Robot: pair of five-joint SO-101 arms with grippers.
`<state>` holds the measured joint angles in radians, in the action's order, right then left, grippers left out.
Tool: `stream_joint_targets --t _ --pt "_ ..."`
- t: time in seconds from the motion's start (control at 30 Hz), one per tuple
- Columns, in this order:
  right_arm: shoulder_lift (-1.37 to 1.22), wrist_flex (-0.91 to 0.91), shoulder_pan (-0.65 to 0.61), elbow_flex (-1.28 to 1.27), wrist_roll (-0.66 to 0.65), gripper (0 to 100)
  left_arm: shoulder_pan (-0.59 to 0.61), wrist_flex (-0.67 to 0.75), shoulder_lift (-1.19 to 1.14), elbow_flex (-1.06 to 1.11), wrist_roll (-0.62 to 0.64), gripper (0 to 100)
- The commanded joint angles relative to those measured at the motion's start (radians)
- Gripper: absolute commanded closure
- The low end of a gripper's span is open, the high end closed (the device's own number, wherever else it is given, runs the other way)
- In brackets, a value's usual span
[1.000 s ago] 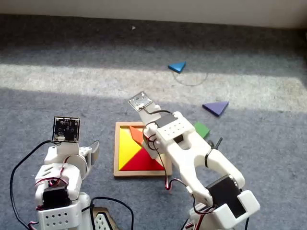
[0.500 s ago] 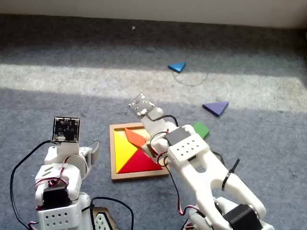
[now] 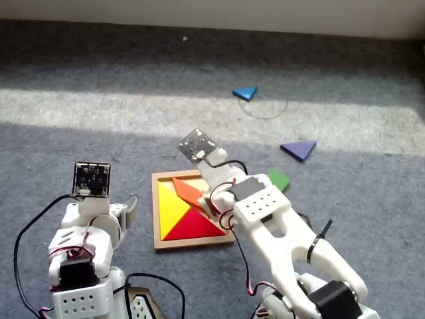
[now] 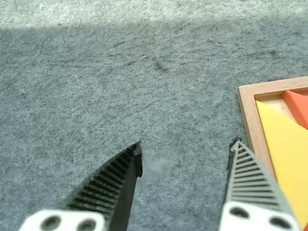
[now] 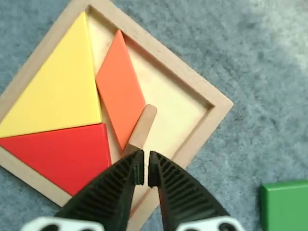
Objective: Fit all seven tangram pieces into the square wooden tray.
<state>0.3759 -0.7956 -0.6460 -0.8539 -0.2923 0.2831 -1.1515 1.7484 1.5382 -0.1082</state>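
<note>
Holding yellow [image 3: 171, 209], red [image 3: 192, 228] and orange [image 3: 187, 191], the tray [image 3: 157, 212] lacks green [image 3: 279, 179], purple [image 3: 299, 149], blue [image 3: 246, 92]; right claw [image 5: 145, 166] pinched together at a tan piece [image 5: 144, 126], left claw [image 4: 187, 143] apart.

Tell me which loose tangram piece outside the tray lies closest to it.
The green square piece, just off the square wooden tray's corner. The purple triangle and blue triangle lie farther away.

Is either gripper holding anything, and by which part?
The left gripper is open, empty. The right gripper is shut at the end of a plain wooden piece in the tray; a real grip cannot be told.
</note>
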Motion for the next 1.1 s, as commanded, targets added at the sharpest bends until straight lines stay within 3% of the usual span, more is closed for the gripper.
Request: stream_joint_targets --t 0.0,0.3,0.63,0.93,1.07 --pt "0.005 0.088 0.027 0.004 -0.011 97.5 0.005 0.011 0.012 -0.010 0.003 71" --pt "-0.079 0.090 -0.110 -0.021 -0.014 97.5 0.005 0.011 0.012 -0.010 0.003 71" --pt "-0.120 0.038 -0.110 -0.012 -0.015 97.5 0.005 0.011 0.012 -0.010 0.003 71" --pt "0.090 -0.008 -0.108 0.004 -0.015 97.5 0.005 0.011 0.012 -0.010 0.003 71" --pt "0.140 0.097 -0.108 -0.068 -0.017 97.5 0.005 0.011 0.012 -0.010 0.003 71"
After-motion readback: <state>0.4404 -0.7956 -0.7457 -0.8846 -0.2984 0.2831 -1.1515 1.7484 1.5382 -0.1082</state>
